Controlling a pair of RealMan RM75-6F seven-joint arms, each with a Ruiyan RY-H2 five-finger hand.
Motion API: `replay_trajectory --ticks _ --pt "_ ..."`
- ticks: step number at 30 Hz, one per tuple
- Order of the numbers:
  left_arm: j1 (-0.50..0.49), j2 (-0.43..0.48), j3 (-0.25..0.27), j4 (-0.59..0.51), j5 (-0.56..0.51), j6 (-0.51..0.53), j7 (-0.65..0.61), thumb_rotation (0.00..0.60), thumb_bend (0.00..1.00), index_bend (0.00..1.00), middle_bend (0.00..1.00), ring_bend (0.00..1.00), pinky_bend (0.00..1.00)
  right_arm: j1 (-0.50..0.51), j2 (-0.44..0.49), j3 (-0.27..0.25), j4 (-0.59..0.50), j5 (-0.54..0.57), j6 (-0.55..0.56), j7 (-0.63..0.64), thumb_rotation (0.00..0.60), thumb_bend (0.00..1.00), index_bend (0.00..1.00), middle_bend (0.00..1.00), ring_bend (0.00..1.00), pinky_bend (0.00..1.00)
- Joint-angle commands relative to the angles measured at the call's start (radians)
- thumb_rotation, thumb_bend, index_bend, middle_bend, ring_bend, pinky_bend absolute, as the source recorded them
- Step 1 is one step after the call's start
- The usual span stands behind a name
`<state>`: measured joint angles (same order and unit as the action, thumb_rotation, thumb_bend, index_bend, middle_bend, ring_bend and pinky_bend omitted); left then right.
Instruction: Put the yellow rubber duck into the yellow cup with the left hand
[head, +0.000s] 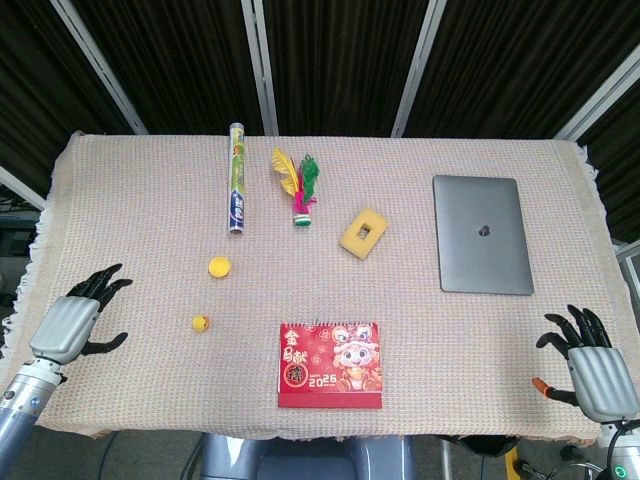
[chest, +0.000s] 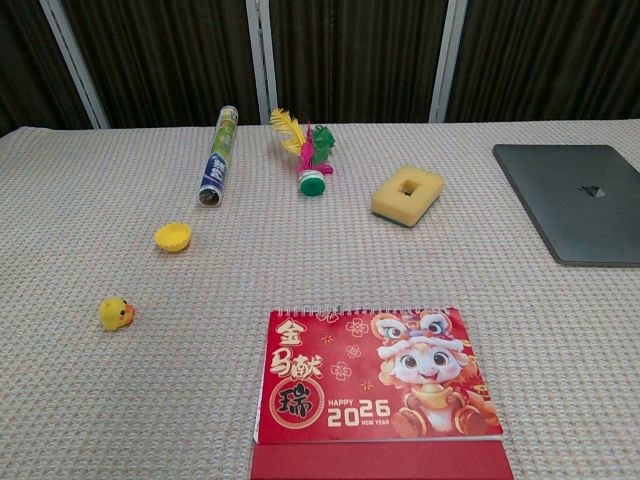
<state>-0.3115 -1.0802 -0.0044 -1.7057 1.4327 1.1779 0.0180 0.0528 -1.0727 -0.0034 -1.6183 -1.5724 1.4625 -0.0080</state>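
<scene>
The small yellow rubber duck (head: 201, 323) (chest: 115, 314) sits on the woven tablecloth, left of the red calendar. The low yellow cup (head: 219, 266) (chest: 173, 236) stands upright a short way behind it, mouth up and empty. My left hand (head: 72, 322) hovers at the table's left edge, well left of the duck, fingers spread and holding nothing. My right hand (head: 590, 365) is at the front right corner, fingers apart and empty. Neither hand shows in the chest view.
A red 2026 calendar (head: 330, 364) lies at the front centre. Farther back are a foil roll tube (head: 236, 191), a feather shuttlecock (head: 301, 188), a yellow sponge with a hole (head: 364, 231) and a closed grey laptop (head: 481, 233).
</scene>
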Motion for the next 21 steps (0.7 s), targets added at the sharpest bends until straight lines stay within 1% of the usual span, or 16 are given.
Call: replay_trajectory --ticks 1,7,12,21 --pt "-0.004 0.003 0.001 -0.004 0.000 -0.007 -0.003 0.600 0.24 0.16 0.00 0.05 0.19 0.000 0.000 0.000 0.000 -0.002 0.001 -0.004 0.600 0.03 0.43 0.19 0.00 0.00" --pt "-0.028 0.001 -0.006 0.009 0.008 -0.034 0.001 0.600 0.25 0.18 0.00 0.06 0.19 0.002 0.000 0.000 -0.001 0.002 -0.005 -0.004 0.600 0.03 0.43 0.19 0.00 0.00" --pt "-0.079 -0.012 -0.025 0.028 0.011 -0.091 0.027 0.600 0.29 0.19 0.00 0.06 0.19 0.003 -0.001 -0.001 -0.001 -0.001 -0.005 -0.004 0.600 0.03 0.43 0.19 0.00 0.00" --pt "-0.169 -0.050 -0.054 0.013 -0.036 -0.208 0.073 0.600 0.30 0.19 0.00 0.06 0.19 0.003 0.001 -0.002 0.003 -0.006 -0.003 0.010 0.600 0.03 0.43 0.19 0.00 0.00"
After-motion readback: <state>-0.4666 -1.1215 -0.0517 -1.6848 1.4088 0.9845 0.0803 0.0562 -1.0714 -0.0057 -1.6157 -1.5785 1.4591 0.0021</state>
